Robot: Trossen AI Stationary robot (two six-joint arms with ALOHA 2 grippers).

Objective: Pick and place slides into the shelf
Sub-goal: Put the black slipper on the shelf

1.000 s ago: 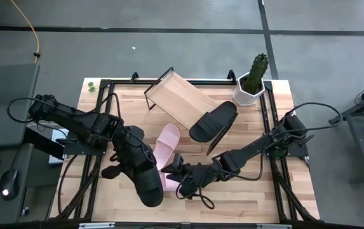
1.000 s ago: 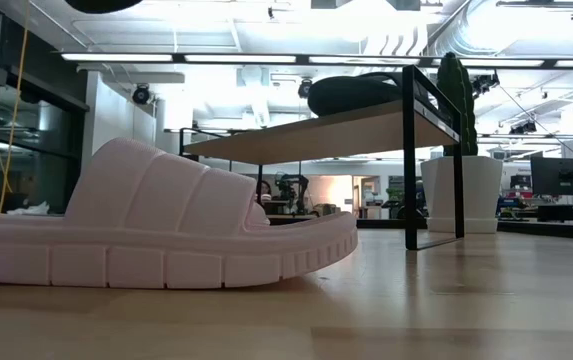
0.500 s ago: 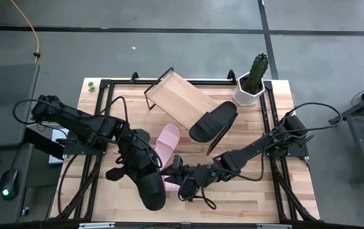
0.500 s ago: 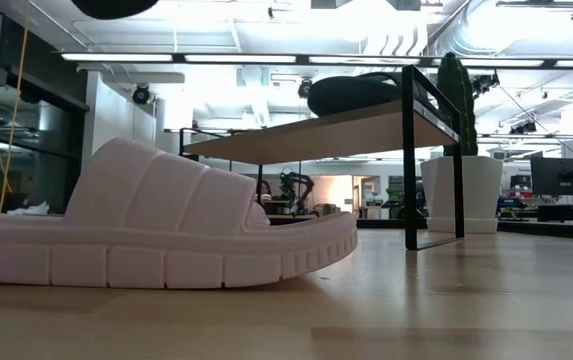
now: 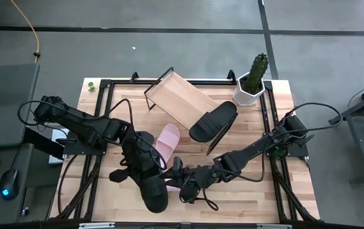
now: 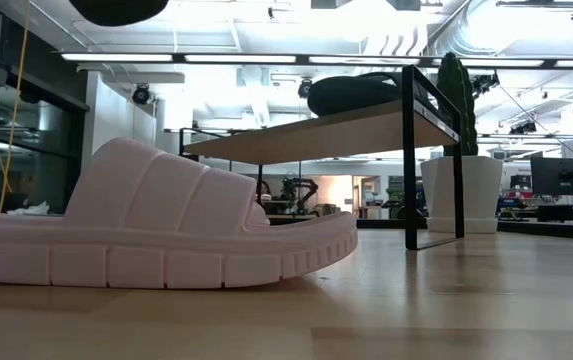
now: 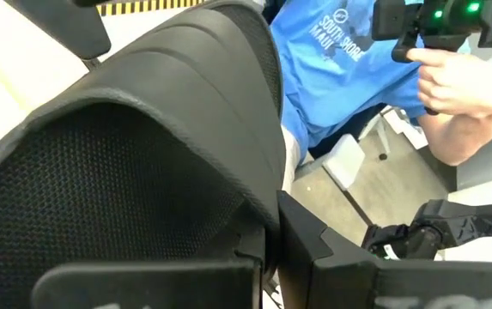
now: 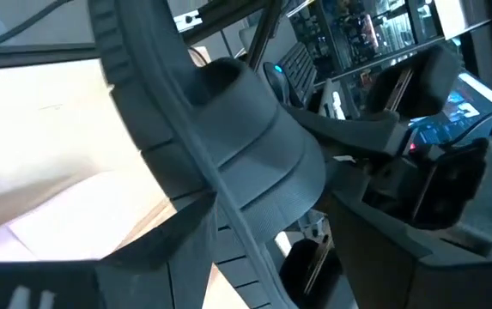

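Observation:
My left gripper (image 5: 137,159) is shut on a black slide (image 5: 151,187), which is lifted above the table's near middle. The slide's underside shows at the top of the low view (image 6: 116,8). The other black slide (image 5: 213,121) lies on the shelf's wooden board (image 5: 178,98), at its right end. One pink slide (image 5: 167,142) lies sole down on the table beside the held slide. A bit of a second pink slide (image 5: 170,186) shows under my right gripper (image 5: 180,179), which is part open and raised, right of the held black slide. My left gripper holds the black slide by its far end, close to the ridged strap (image 7: 203,103), with the fingers (image 7: 314,249) at the strap's edge. It comes from above and from the left. The slide hangs clear of the table, stretching toward the near edge. The gripper hides the exact place.
A white pot with a cactus (image 5: 251,83) stands at the far right beside the shelf. A black frame (image 5: 105,114) runs around the tabletop. A person in a blue shirt (image 7: 357,60) stands beyond the table. The large pink slide (image 6: 156,230) fills the low view's left.
My left gripper has carried the black slide a little toward the table's right and near edges, closer to my right gripper. The slide stays lifted. The pink slide in the low view and the black slide on the shelf have not moved.

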